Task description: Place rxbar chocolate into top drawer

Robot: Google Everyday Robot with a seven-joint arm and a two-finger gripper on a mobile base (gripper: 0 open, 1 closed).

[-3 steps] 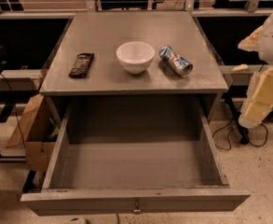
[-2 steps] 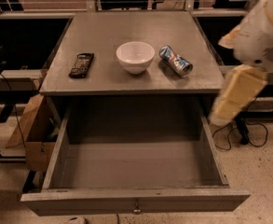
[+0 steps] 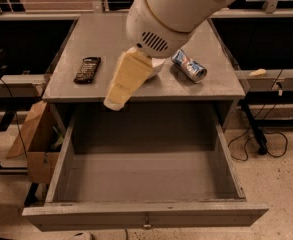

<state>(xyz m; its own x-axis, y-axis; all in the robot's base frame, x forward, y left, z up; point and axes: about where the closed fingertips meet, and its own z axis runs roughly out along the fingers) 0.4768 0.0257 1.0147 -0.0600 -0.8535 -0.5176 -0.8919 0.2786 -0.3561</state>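
Note:
The rxbar chocolate [image 3: 87, 69] is a flat dark bar lying on the left part of the grey table top [image 3: 106, 34]. The top drawer [image 3: 146, 215] is pulled wide open below the table, with a small metal knob [image 3: 147, 226] on its front panel, and nothing lies inside. My gripper [image 3: 117, 98], cream coloured, hangs from the big white arm [image 3: 171, 14] over the table's front edge, right of the bar and apart from it. It holds nothing that I can see.
A crushed blue-and-white can [image 3: 189, 66] lies on the right of the table top. A white bowl [image 3: 156, 69] is almost hidden behind the arm. A cardboard box [image 3: 33, 139] stands at the left of the drawer. Cables [image 3: 266, 144] lie on the floor at right.
The arm has swung in from the right edge to above the middle of the table, now covering the bowl. The gripper has moved left, closer to the bar.

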